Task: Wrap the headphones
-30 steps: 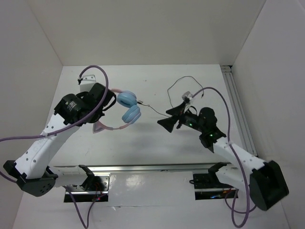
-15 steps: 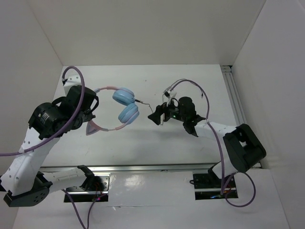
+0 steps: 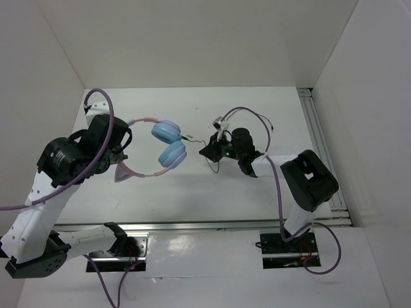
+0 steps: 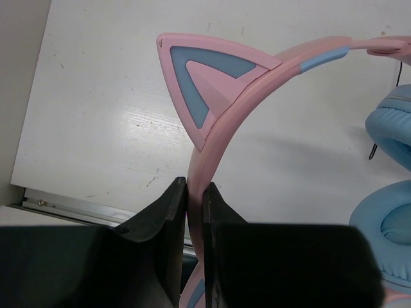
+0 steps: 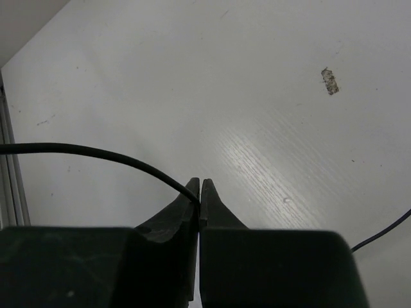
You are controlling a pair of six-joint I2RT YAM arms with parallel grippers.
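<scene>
One pair of headphones (image 3: 168, 142) sits over the left-centre of a white tabletop (image 3: 192, 192), held between two robot arms, one tool on each. The headphones have a thin pink headband (image 4: 221, 135) with a pale blue stripe along its outer face and a pointed pink cat ear (image 4: 205, 83) with a blue triangular inset. Only one such ear shows clearly in the left wrist view. The two round ear cups (image 3: 166, 131) are light blue and padded, lying side by side and touching, with the headband arcing away from them toward the left. The left tool (image 4: 194, 186) is pressed together on the headband just below the cat ear, its two black fingers (image 4: 168, 205) flat against either side of the pink band. A single thin black cord (image 3: 196, 141) leaves the ear cups and runs rightward to the right tool (image 5: 200, 187), whose fingers are closed tight, pinching that cord at their tips. Beyond the pinch, the cord curves off to the left in the right wrist view. Two thick purple cables (image 3: 103, 106) loop over the arms, one on each.
</scene>
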